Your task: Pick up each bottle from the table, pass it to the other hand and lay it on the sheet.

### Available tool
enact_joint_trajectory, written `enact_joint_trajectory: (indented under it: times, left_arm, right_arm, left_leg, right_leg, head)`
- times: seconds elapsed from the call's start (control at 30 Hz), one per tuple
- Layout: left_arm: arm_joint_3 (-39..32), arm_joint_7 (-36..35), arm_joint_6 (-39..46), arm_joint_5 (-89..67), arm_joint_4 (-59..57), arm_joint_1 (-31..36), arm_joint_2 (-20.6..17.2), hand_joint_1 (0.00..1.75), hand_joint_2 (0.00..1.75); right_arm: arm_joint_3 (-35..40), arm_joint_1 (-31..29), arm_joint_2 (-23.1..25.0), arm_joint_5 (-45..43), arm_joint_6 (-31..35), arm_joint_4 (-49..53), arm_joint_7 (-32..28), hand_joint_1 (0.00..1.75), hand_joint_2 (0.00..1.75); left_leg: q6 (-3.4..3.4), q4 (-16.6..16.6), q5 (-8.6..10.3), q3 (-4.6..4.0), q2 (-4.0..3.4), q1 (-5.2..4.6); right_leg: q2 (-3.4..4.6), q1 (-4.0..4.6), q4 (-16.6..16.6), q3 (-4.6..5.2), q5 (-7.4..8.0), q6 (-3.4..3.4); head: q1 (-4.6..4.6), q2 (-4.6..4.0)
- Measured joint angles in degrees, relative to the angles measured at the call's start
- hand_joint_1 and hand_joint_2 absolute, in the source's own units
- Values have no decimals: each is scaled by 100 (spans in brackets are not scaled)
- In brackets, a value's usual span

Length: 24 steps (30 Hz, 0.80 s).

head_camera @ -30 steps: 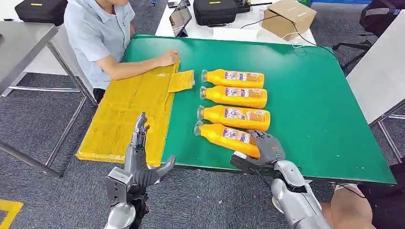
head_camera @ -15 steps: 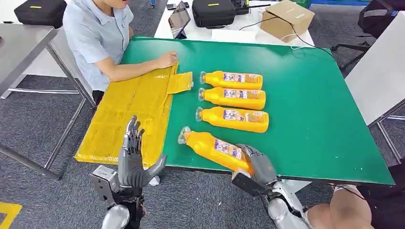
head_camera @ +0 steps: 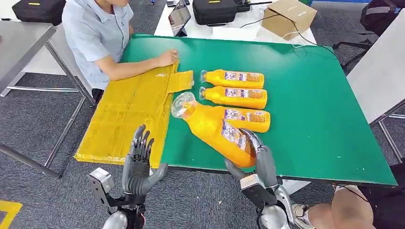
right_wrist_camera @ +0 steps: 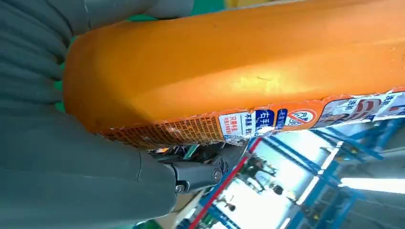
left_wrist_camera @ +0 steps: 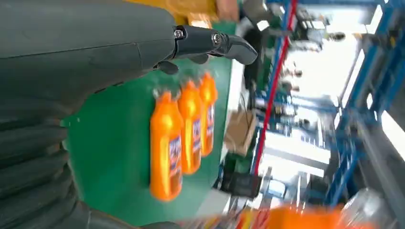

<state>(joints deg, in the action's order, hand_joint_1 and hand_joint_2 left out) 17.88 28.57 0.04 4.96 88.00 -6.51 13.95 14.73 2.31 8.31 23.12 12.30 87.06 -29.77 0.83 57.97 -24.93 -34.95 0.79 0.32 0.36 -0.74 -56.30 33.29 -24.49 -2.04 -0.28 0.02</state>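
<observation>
Low in the frame's centre, my right hand (head_camera: 255, 160) has its fingers wrapped around the base of the lifted bottle (head_camera: 215, 129), whose long axis slants up-left, cap toward the yellow sheet (head_camera: 129, 114). Lower left, my left hand (head_camera: 139, 164) waits, fingers spread, empty, nearest the cap end.
</observation>
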Motion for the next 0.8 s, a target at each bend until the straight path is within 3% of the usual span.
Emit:
enact_joint_trajectory:
  times: [0.3,0.8]
  left_arm:
    - [535,192,-181,-258,44,-29,-129,0,175]
    - [500,-256,-937,129,31,281,-123,0,175]
  right_arm:
    - [371,-9,57,57,-371,22,63,175,175]
    - [1226,-607,196,621,-643,-879,101,175,175]
  left_leg:
    - [0,0,0,-3,0,0]
    - [1,0,2,-5,3,1]
  right_leg:
    - [0,3,0,2,0,0]
    - [0,1,-2,3,0,0]
  head:
    - [0,0]
    - [2,0]
